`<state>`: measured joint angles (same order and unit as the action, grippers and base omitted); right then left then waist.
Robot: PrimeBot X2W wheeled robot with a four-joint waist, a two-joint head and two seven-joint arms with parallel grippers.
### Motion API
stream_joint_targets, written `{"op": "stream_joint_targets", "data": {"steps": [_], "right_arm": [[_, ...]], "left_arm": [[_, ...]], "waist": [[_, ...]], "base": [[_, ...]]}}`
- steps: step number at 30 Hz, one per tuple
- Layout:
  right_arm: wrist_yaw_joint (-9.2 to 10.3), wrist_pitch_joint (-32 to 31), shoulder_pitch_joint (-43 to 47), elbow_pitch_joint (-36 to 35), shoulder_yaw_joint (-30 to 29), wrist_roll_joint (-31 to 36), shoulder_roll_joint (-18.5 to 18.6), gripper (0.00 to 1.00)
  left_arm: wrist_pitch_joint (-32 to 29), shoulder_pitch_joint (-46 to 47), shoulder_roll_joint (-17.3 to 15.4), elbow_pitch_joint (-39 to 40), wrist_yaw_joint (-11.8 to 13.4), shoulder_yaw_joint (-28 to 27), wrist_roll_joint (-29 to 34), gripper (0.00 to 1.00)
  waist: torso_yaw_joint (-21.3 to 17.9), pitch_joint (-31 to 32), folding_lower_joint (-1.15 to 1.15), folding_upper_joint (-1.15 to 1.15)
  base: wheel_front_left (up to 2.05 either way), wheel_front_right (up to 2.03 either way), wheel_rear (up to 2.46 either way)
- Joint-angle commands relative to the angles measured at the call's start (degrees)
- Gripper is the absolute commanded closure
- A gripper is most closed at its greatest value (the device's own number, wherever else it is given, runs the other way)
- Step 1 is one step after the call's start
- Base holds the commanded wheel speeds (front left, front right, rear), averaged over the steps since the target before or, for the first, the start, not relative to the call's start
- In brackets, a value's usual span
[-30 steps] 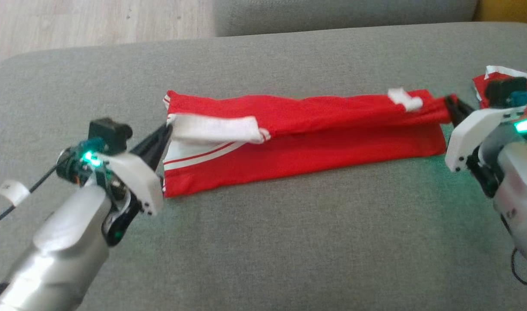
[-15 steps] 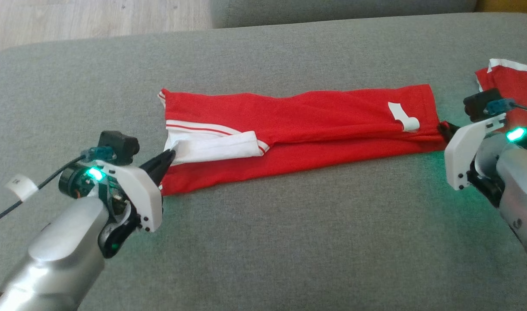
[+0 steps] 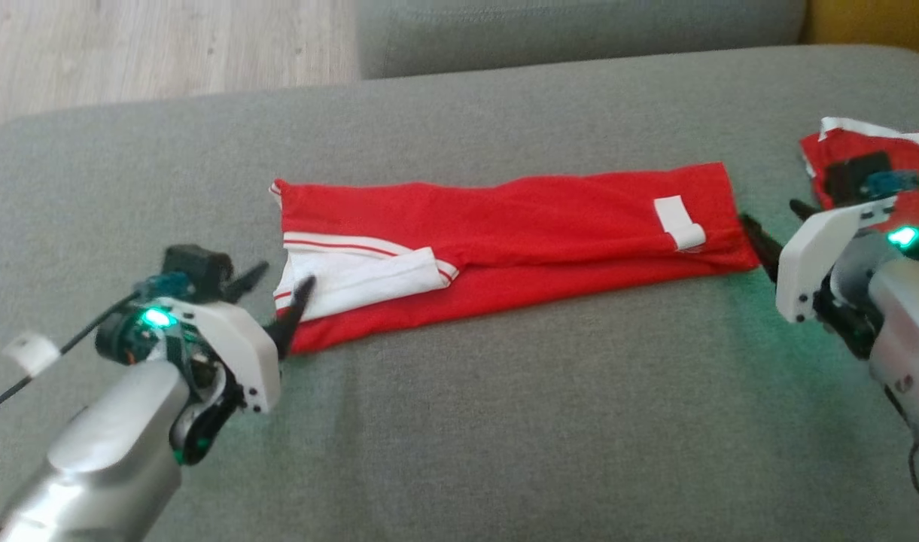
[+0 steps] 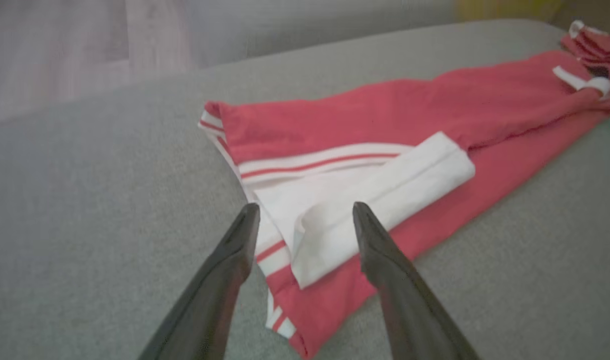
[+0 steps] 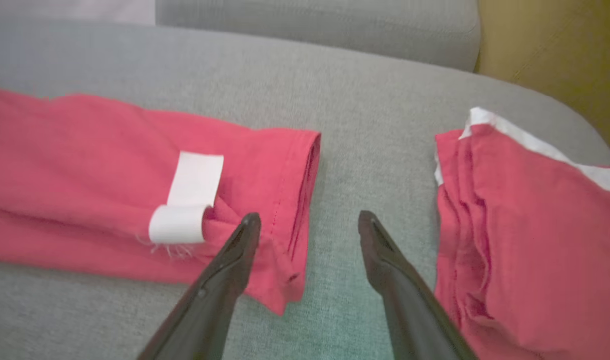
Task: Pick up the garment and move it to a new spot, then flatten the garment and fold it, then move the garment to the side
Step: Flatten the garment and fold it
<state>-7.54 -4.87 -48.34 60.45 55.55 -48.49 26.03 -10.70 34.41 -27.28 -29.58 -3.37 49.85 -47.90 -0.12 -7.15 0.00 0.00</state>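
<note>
I judge that I am in the folding step: the red garment [image 3: 519, 226] lies on the grey sofa seat [image 3: 504, 421] as a long flat band, folded along its length, and it is not yet folded across and not yet moved to the side. My left jaws stand wide open and hold nothing. They are at the left end of the band, and in my left wrist view the two tips stand one at the left edge of the white folded flap [image 4: 384, 185] and one over its middle, close above the cloth. My right jaws are also wide open and empty. They are just beside the right end of the band, near the white label [image 5: 190, 200]; one tip is over the corner of the hem, the other over the bare seat between this garment and a second red garment [image 5: 524, 225] further to the right. For the next move I think each jaws must take one end cleanly, all layers together, and the right side must not catch the neighbour cloth.
</note>
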Motion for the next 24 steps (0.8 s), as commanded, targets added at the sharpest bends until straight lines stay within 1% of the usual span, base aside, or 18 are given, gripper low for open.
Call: {"op": "stream_joint_targets", "data": {"steps": [1, 5, 8, 10, 13, 14, 16, 19, 22, 24], "right_arm": [[0.05, 1.4, -0.8, -0.7, -0.5, -1.0, 0.6, 0.0], [0.05, 6.7, -2.3, -1.6, -3.9, -4.4, 0.0, 0.0], [0.05, 12.9, -3.3, -2.7, -6.2, -5.5, -1.1, 0.0], [0.05, 16.6, -3.8, -2.8, -7.7, -5.6, -2.1, 0.0], [0.05, 19.5, -4.2, -2.7, -11.4, -4.5, -3.7, 0.0], [0.05, 19.8, -4.2, -4.3, -16.1, -2.2, -4.4, 0.0], [0.05, 19.8, -2.0, -8.2, -22.7, 2.6, -4.9, 0.0], [0.05, 19.8, 5.1, -15.2, -34.2, 11.2, -7.5, 0.0], [0.05, 19.9, 14.4, -22.9, -45.3, 19.5, -12.7, 0.0], [0.05, 19.9, 20.6, -27.7, -50.6, 24.9, -16.8, 0.0]], "left_arm": [[2.1, 2.3, -2.3, 1.5, 0.9, -3.5, 0.3, 0.0], [10.2, 2.6, -1.3, 2.1, 4.0, -7.0, 0.7, 0.0], [17.0, 2.1, -0.4, 3.1, 6.4, -9.9, 0.6, 0.0], [21.1, 1.4, 0.1, 4.1, 7.9, -11.8, 0.5, 0.0], [24.5, -0.3, 1.2, 6.3, 9.8, -14.7, 0.3, 0.0], [25.3, -2.0, 1.8, 8.0, 10.7, -16.4, 0.9, 0.0], [25.6, -4.1, 2.3, 9.9, 11.8, -17.8, 2.1, 0.0], [25.7, -7.8, 3.8, 13.4, 13.7, -21.0, 4.9, 0.0], [25.7, -12.5, 5.8, 16.2, 13.9, -23.8, 8.0, 0.0], [25.7, -15.6, 7.2, 17.3, 13.7, -25.3, 10.7, 0.0]], "waist": [[-0.5, 1.0, 0.0, 0.0], [-1.0, 2.8, 0.0, 0.0], [-1.5, 4.2, 0.0, 0.0], [-1.8, 4.9, 0.0, 0.0], [-2.0, 5.9, 0.0, 0.0], [-2.0, 6.4, 0.0, 0.0], [-1.9, 6.8, 0.0, 0.0], [-1.5, 7.0, 0.0, 0.0], [-1.1, 7.2, 0.0, 0.0], [-0.8, 7.3, 0.0, 0.0]], "base": [[0.0, 0.0, 0.0], [0.0, 0.0, 0.0], [0.0, 0.0, 0.0], [0.0, 0.0, 0.0], [0.0, 0.0, 0.0], [0.0, 0.0, 0.0], [0.0, 0.0, 0.0], [0.0, 0.0, 0.0], [0.0, 0.0, 0.0], [0.0, 0.0, 0.0]]}}
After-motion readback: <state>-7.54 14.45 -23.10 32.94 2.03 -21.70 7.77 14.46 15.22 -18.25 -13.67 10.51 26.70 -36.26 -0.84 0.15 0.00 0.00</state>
